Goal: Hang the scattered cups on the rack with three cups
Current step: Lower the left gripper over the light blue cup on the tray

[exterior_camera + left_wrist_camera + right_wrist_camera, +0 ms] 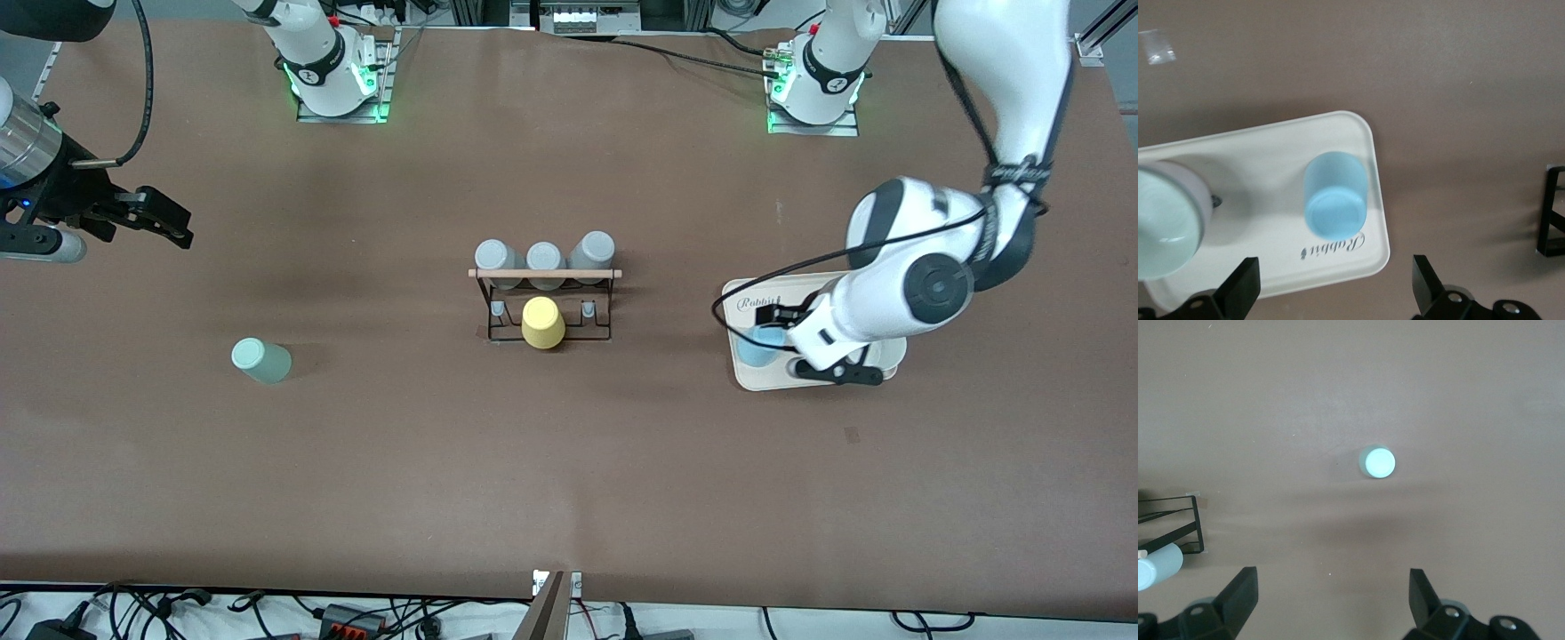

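I see the big brown table (569, 462) filling my front view, with both arms reaching out over it. My left arm bends down over the white tray (756, 380), which sits at about 3 o'clock from the rack, toward the left arm's end of the table. The left gripper (831, 354) hangs over that tray with its jaws wide apart, holding nothing. In the left wrist view its two black fingers (1238, 287) stand well apart, with the tray (1271, 200) and the cup showing between them. My right arm waits up high at the right arm's end of the table, and the right gripper (164, 218) is over bare table with its jaws wide apart too, empty. The rack (544, 307) stands in the middle of the table, a black wire frame with a light wooden rod across its top. Three grey cups (544, 260) sit in a row at the rod, and a yellow cup (542, 323) sits upside down on the rack's side nearer my front camera. The mint-green cup (260, 360) stands alone on the table at about 8 o'clock from the rack, well apart from it. I see it from above in the right wrist view (1377, 462). The light blue cup (758, 345) is on the tray, just beside the left gripper, and shows bottom up in the left wrist view (1335, 203).
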Controlling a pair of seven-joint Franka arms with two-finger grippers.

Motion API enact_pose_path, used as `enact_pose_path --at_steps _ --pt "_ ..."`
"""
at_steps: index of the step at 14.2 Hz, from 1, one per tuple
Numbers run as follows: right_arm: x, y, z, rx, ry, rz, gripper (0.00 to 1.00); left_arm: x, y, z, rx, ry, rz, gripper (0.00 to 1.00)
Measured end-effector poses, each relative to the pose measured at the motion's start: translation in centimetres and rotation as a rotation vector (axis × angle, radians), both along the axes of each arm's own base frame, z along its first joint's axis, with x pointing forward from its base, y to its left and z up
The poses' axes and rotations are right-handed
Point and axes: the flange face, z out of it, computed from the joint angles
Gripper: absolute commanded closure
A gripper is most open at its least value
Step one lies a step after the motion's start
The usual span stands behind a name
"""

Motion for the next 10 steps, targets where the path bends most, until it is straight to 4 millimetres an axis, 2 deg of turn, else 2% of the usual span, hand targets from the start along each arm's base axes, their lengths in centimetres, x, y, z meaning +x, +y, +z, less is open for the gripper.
enact_pose_path --at_steps 5,10 --pt "0.0 0.0 0.0 0.0 0.0 0.0 0.0 0.5 0.4 -3.9 0.042 -0.01 -0.033 0.0" --pt "0.0 0.0 0.0 0.0 0.0 0.0 0.0 0.3 -0.2 -5.2 0.064 -0.027 -0.067 0.0"
